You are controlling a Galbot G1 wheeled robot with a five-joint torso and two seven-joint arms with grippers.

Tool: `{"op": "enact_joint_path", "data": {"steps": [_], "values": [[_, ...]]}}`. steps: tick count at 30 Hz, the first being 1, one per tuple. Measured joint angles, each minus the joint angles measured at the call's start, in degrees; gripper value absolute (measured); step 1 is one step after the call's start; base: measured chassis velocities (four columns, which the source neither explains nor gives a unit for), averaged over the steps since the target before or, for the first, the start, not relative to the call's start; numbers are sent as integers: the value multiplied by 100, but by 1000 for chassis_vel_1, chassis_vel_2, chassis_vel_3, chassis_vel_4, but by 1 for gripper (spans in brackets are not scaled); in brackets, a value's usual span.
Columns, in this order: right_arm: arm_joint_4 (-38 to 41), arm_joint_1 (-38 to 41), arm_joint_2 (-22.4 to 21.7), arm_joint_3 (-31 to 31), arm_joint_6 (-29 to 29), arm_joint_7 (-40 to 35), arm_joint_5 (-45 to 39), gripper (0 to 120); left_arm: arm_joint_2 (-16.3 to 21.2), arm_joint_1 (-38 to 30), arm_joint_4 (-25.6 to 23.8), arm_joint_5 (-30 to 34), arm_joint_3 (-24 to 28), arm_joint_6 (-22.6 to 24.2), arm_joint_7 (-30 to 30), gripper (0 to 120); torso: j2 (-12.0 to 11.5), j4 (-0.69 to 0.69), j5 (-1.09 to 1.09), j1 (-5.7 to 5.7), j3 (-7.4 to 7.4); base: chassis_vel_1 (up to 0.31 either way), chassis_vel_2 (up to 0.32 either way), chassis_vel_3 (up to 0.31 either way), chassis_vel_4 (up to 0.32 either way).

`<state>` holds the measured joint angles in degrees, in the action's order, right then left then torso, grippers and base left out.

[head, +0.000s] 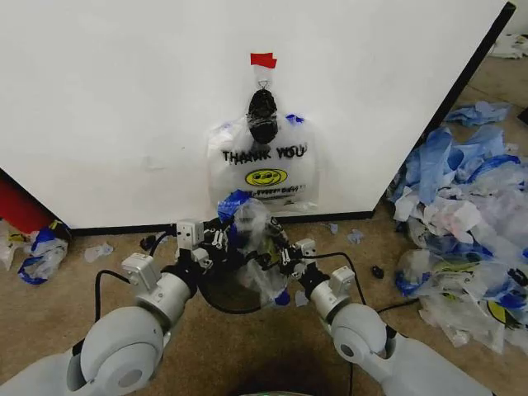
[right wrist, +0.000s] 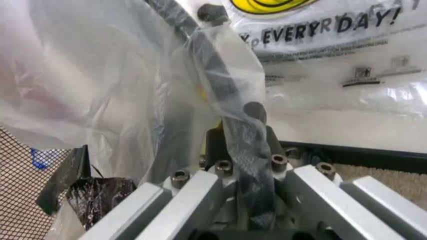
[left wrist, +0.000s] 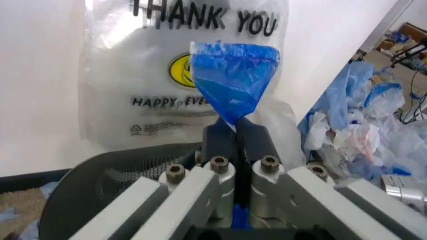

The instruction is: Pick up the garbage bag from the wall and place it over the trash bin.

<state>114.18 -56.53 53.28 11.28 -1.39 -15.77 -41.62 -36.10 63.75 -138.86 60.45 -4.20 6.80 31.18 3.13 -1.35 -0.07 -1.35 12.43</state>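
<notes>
1. The garbage bag point(head: 252, 239) is stretched between both hands just above the trash bin point(head: 227, 289), near the wall point(head: 124, 99).
2. The left hand point(head: 221, 235) pinches a blue handle point(left wrist: 233, 80); the right hand point(head: 280, 252) is pressed together on clear film.
3. A second bag point(head: 264, 169) hangs on the wall behind.
4. The bin lies directly below, so the bag's mouth probably needs spreading sideways past the rim.

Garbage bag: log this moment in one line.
left pincer: shut on garbage bag | right pincer: shut on garbage bag | over trash bin
</notes>
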Motion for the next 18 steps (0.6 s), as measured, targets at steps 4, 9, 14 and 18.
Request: {"op": "enact_joint_path", "data": {"steps": [4,9,14,18], "values": [[5,-64,-21,-27,34,45,3,0,158,-16,-27,5,-57,2,34,0,0,0,0,0,0,0,0,0,0],[5,-106,-46,-95,68,63,-57,0,431,-89,-49,101,-210,5,75,0,0,0,0,0,0,0,0,0,0],[5,-136,-50,-210,95,77,-155,0,643,-144,-50,174,-298,5,114,0,0,1,0,0,0,0,0,0,0],[45,-250,-97,-380,129,130,-260,0,755,-196,20,202,-320,4,120,0,0,0,0,0,0,0,0,0,0]]}}
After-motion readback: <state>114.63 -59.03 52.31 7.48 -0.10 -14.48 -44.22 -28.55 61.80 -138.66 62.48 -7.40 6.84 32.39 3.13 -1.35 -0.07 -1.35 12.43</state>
